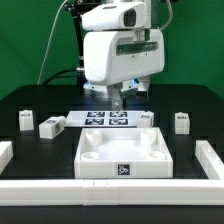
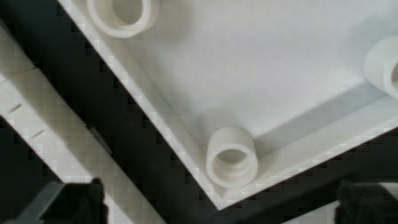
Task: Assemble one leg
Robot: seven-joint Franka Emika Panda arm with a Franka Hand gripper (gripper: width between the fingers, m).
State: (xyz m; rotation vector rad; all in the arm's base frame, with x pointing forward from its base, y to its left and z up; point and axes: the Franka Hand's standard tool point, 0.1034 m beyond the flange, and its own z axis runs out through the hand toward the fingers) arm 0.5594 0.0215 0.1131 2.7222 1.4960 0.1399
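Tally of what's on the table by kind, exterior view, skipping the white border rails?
legs: 4
square tray-like piece: 1
marker board: 1
Total: 6

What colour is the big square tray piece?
The tray piece is white, black-and-white tag on its front; exterior view shows best.

Bright, even light with soft shadows; the wrist view looks blurred.
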